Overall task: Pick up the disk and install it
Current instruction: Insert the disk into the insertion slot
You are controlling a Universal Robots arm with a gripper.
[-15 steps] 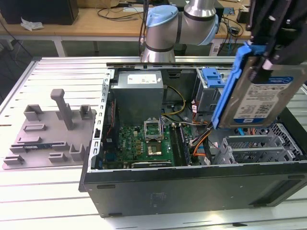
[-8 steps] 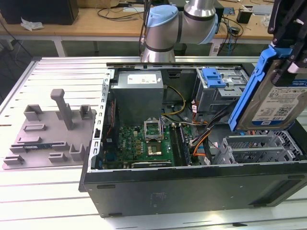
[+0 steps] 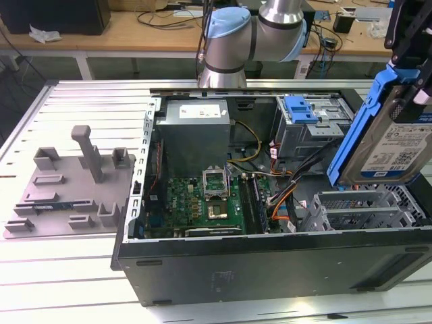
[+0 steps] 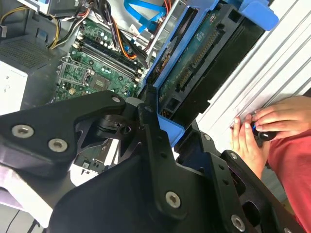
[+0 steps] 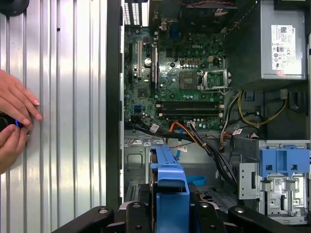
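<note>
One disk (image 3: 395, 145) clamped in tool (image 5: 170, 213), above case (image 3: 270, 270)

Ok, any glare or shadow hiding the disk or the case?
Exterior view: glare whitens the table; the disk is evenly lit. Second wrist view: no glare on the disk. First wrist view: the motherboard is evenly lit.

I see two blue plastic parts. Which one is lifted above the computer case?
The blue rail frame around the disk, held tilted by the gripper. The blue latch sits on the drive cage inside the computer case.
</note>
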